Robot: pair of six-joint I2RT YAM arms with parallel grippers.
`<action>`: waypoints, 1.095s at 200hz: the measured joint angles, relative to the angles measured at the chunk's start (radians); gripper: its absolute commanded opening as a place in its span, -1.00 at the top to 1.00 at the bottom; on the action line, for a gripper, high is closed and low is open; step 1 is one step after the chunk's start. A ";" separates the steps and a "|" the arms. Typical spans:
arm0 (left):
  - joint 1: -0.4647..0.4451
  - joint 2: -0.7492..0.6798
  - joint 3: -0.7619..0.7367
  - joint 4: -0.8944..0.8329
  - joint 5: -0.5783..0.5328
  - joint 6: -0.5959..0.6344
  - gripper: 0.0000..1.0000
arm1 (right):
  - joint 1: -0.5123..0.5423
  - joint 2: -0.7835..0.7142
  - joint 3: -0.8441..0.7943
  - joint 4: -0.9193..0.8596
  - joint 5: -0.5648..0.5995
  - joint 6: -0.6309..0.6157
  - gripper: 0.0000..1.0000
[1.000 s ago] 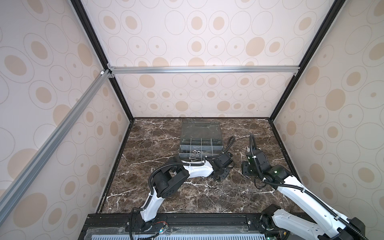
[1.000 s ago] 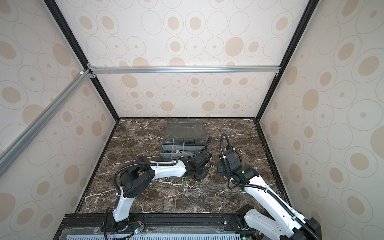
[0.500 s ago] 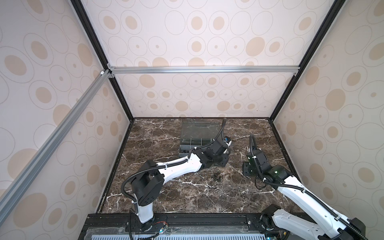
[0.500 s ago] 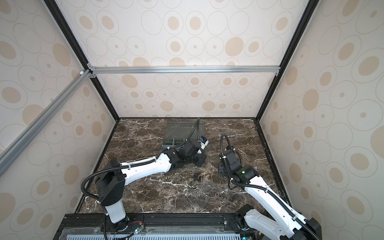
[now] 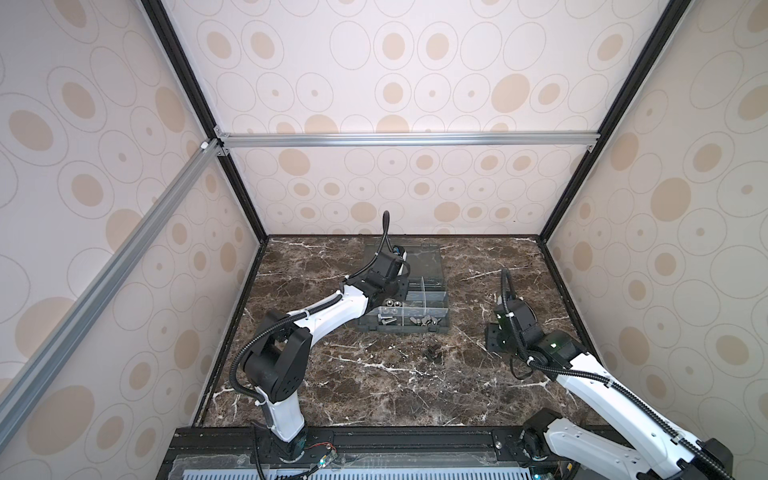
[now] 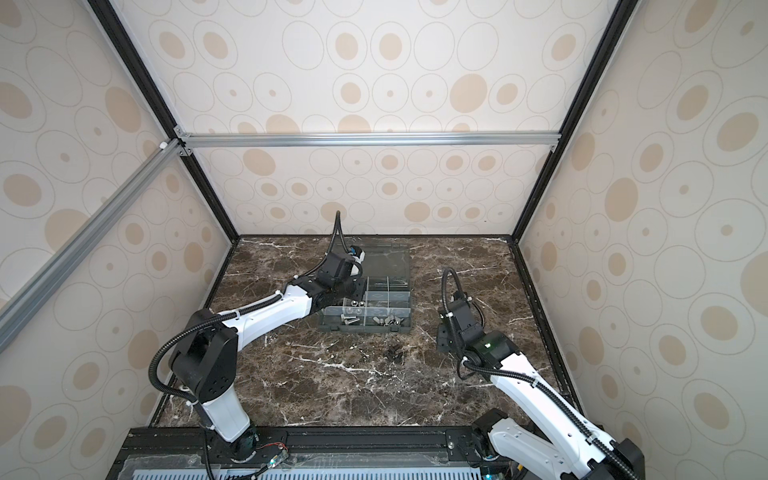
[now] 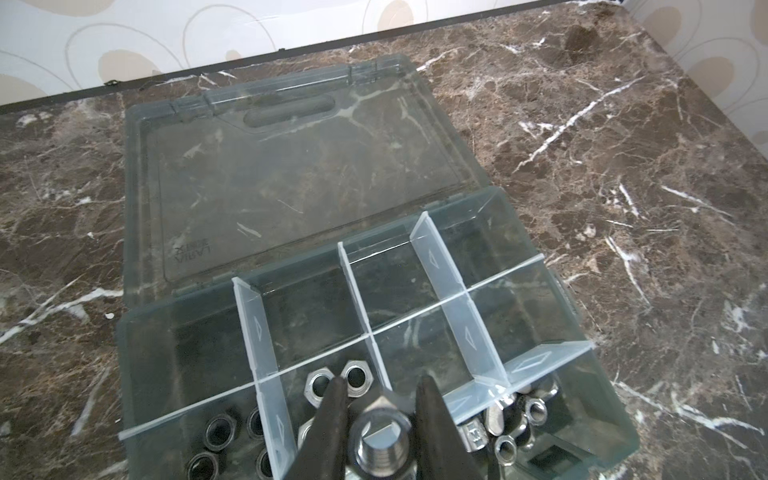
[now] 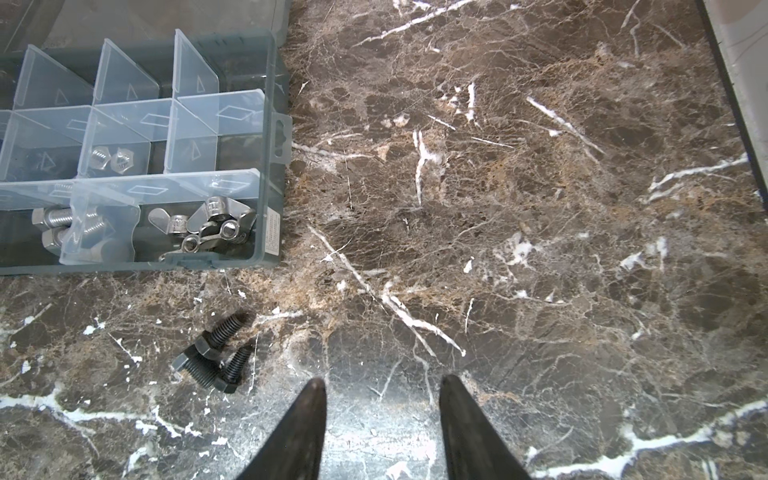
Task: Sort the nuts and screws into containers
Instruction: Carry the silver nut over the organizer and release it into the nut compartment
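Left fingers seemingly pinch cropped nut.

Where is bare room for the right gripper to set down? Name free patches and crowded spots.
Free: marble between the organizer box and the right gripper. Crowded: black screws before the box's front corner; wing nuts in its corner cell; left gripper holding a silver nut over hex nuts.
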 measured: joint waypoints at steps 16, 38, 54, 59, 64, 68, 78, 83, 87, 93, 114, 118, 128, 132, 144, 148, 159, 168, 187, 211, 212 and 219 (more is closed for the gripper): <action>0.014 0.014 -0.004 0.001 0.003 0.003 0.61 | 0.000 -0.002 0.000 0.000 0.000 0.003 0.04; 0.026 0.033 -0.017 0.001 0.006 0.006 0.61 | 0.000 -0.009 -0.001 0.000 0.000 0.006 0.04; 0.029 0.036 -0.034 0.001 0.008 0.007 0.59 | 0.000 -0.014 -0.002 0.000 0.000 0.007 0.04; 0.030 0.036 -0.039 0.001 0.009 0.006 0.59 | 0.000 -0.015 -0.002 0.000 0.000 0.007 0.04; 0.031 0.036 -0.043 0.001 0.009 0.006 0.58 | 0.000 -0.016 -0.002 0.000 0.000 0.009 0.04; 0.031 0.036 -0.047 0.001 0.010 0.006 0.58 | 0.000 -0.016 -0.002 0.000 0.000 0.010 0.05; 0.032 0.036 -0.054 0.002 0.010 0.006 0.55 | 0.000 -0.016 -0.002 0.000 0.000 0.011 0.04; 0.033 0.036 -0.058 0.003 0.010 0.006 0.52 | 0.000 -0.016 -0.002 0.000 0.000 0.011 0.05; 0.034 0.036 -0.061 0.004 0.010 0.006 0.48 | 0.000 -0.016 -0.002 0.000 0.000 0.013 0.04; 0.034 0.036 -0.065 0.006 0.010 0.007 0.42 | 0.000 -0.016 -0.002 0.000 0.000 0.014 0.04; 0.035 0.036 -0.079 0.014 0.010 0.006 0.20 | 0.000 -0.016 -0.002 0.000 0.000 0.014 0.05; 0.035 0.036 -0.082 0.016 0.010 0.006 0.16 | 0.000 -0.016 -0.002 0.000 0.000 0.014 0.04; 0.035 0.036 -0.088 0.020 0.009 0.008 0.10 | 0.000 -0.016 -0.002 0.000 0.000 0.014 0.04; 0.036 0.035 -0.091 0.023 0.010 0.005 0.08 | 0.000 -0.016 -0.002 0.000 0.000 0.014 0.05; 0.037 0.029 -0.103 0.028 0.006 0.005 0.05 | 0.000 -0.016 -0.004 0.000 0.000 0.014 0.04; 0.037 0.026 -0.108 0.030 0.005 0.006 0.04 | 0.000 -0.016 -0.005 0.000 0.000 0.014 0.04; 0.038 0.017 -0.118 0.033 0.003 0.004 0.02 | 0.000 -0.016 -0.009 0.000 0.000 0.014 0.04; 0.039 0.007 -0.126 0.037 0.001 0.004 0.02 | 0.000 -0.016 -0.010 0.000 0.000 0.015 0.05; 0.041 -0.026 -0.141 0.048 -0.006 0.003 0.01 | 0.000 -0.016 -0.012 0.000 0.000 0.014 0.05; 0.043 -0.097 -0.180 0.081 -0.020 0.001 -0.02 | 0.000 -0.016 -0.012 0.000 0.001 0.014 0.05; 0.043 -0.099 -0.182 0.082 -0.020 0.000 -0.02 | 0.000 -0.016 -0.012 0.000 0.001 0.014 0.05; 0.045 -0.123 -0.199 0.095 -0.025 -0.002 -0.03 | 0.000 -0.016 -0.012 0.000 0.002 0.014 0.04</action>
